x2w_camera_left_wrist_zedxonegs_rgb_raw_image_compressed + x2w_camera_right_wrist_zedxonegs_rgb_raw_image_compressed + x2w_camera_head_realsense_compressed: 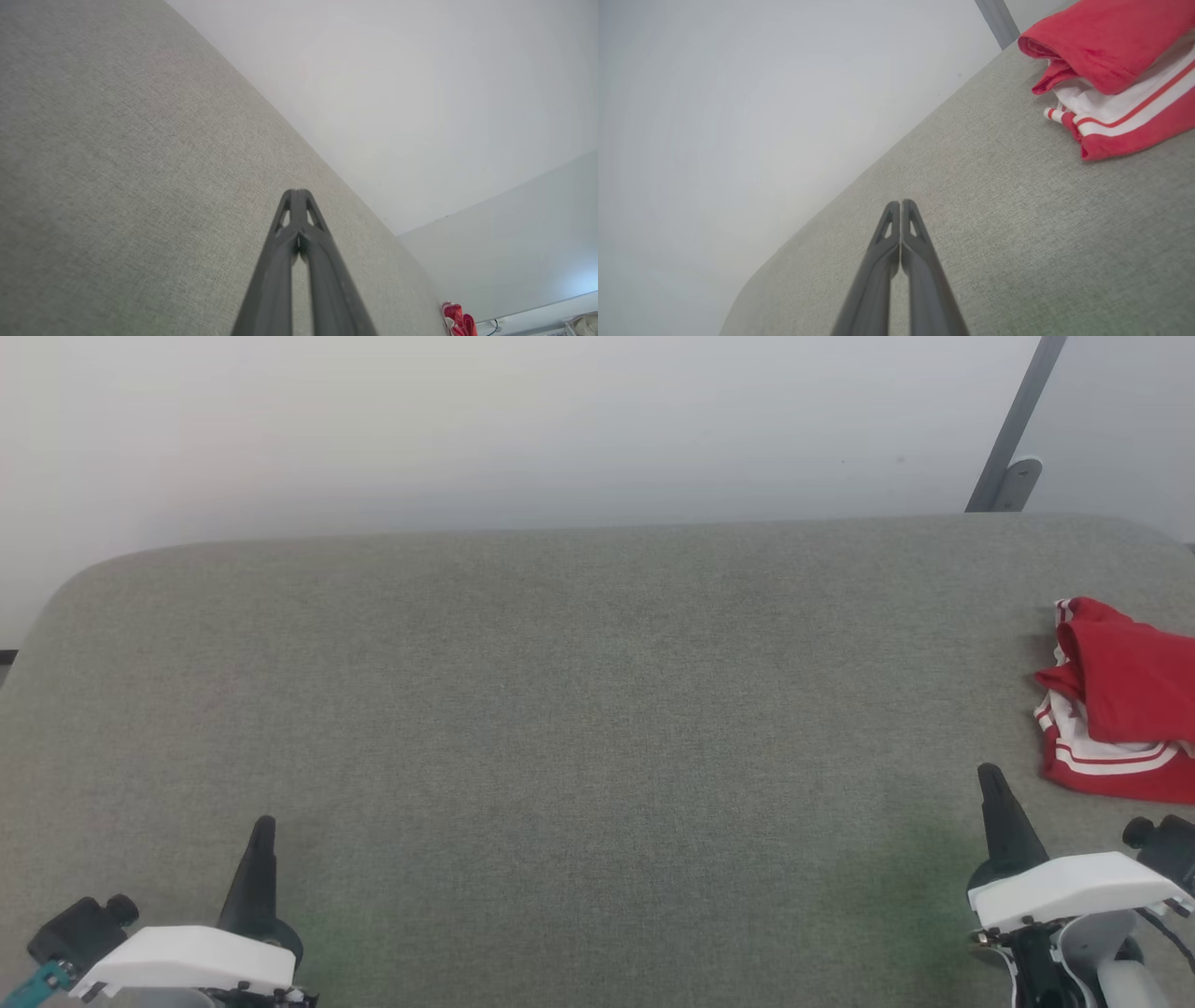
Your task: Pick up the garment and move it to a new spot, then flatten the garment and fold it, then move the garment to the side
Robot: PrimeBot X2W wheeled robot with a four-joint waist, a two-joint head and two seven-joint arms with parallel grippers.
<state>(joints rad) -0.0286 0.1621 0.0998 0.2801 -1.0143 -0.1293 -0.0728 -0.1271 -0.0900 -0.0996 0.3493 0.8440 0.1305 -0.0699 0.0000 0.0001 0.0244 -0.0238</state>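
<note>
You'll see the left gripper [262,831] at 7 o'clock above the grey surface [579,709], its jaws pressed together on nothing. At 4 o'clock, the right gripper [990,779] has its jaws closed and empty. The garment [1120,700] lies folded at 3 o'clock by the surface's right edge, near the right gripper but apart from it.

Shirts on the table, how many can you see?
1: a red and white shirt, folded up at the table's right edge, just beyond the right gripper. More could lie past the frame.
</note>
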